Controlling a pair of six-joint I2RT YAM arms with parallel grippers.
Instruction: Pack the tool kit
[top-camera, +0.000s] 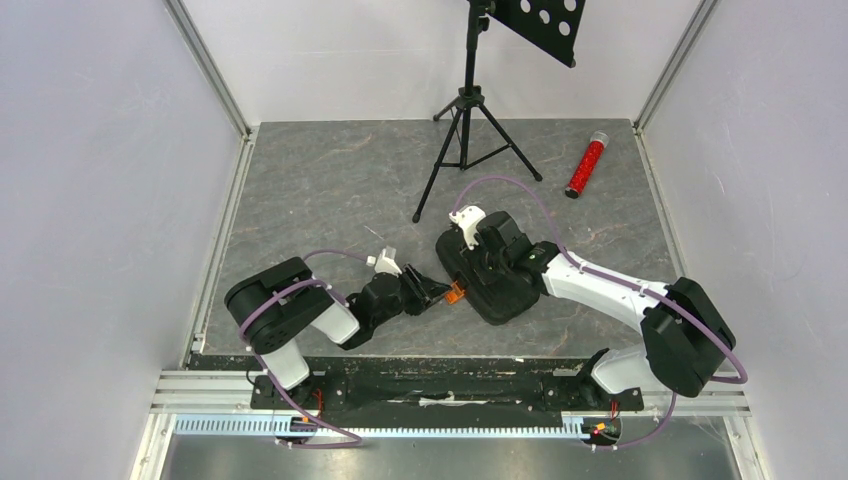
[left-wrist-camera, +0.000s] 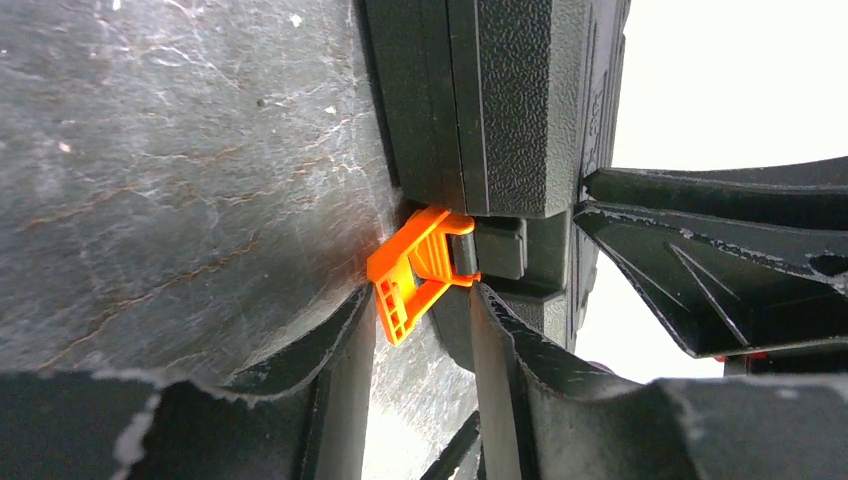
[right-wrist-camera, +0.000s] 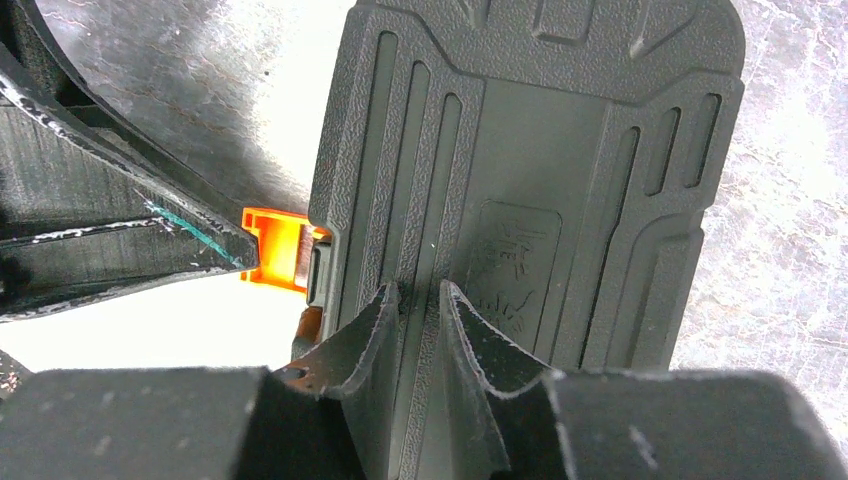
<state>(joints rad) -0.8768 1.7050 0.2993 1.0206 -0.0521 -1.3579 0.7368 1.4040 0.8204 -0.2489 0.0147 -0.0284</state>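
Case (top-camera: 497, 296) flat, lid (right-wrist-camera: 560, 150) down. Right gripper (right-wrist-camera: 415, 297) narrowly parted, tips resting on lid. Left gripper (left-wrist-camera: 422, 295) spread astride orange latch (left-wrist-camera: 420, 262) at case's edge.

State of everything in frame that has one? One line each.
tool kit case: lid shut, lying flat
orange latch: flipped out, not snapped down
left gripper: open, jaws either side of the latch
right gripper: jaws a narrow gap apart, tips on the lid
red tube: lying on its side
tripod stand: upright
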